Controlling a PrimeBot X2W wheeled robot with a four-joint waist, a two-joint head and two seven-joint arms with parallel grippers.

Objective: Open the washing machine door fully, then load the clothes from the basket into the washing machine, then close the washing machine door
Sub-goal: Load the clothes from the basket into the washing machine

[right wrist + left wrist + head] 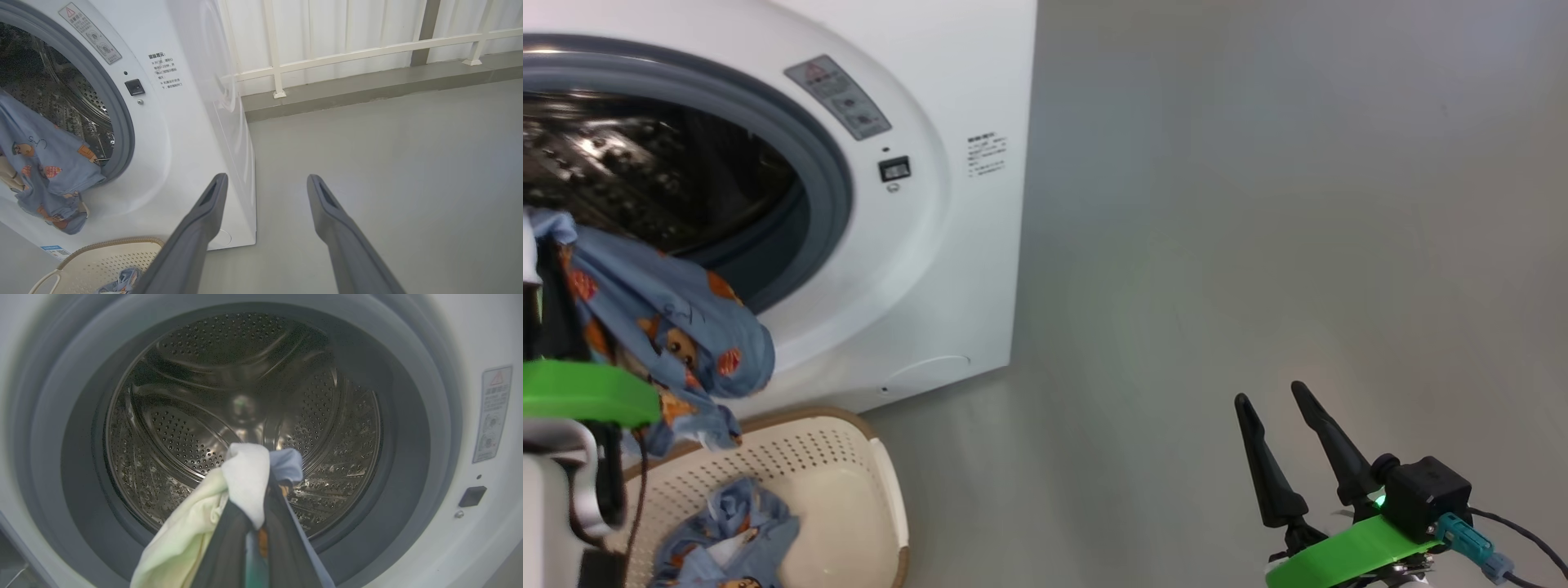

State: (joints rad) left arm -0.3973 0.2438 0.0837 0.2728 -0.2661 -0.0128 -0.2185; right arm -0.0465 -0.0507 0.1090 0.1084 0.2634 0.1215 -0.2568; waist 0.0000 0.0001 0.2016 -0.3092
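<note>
Heads up on what you've got here. The washing machine (947, 269) is the big white front-loader on the left. Its mouth is uncovered, so you look straight past the grey rubber gasket (829, 188) into the shiny perforated steel drum (245, 396). There's a warning label (837, 96) and a small dark latch slot (894, 169) on the panel to the right of the opening.

The clothes are split in two. One bunch hangs right in front of the lower part of the opening: a blue garment (678, 318) with orange-brown cartoon prints, drooping down past the gasket lip towards the basket. From the left wrist view you can see a white piece (245, 473) and a cream piece (184, 531) bunched up with it. I can't tell whether the fabric touches the gasket. Another blue printed piece (735, 539) lies in the basket (882, 482), the cream perforated one with the brown rim. It sits on the floor (1258, 204) just in front of the machine, under the opening.

Your left gripper (261, 522) is pinched almost fully together on that bunch. The fabric pokes out above the dark fingers, which aim at the middle of the drum from just outside the mouth.

Your right gripper (1270, 394) is spread as wide as it goes, holding nothing and touching nothing. It hangs over bare floor, well off to the right of the machine.
</note>
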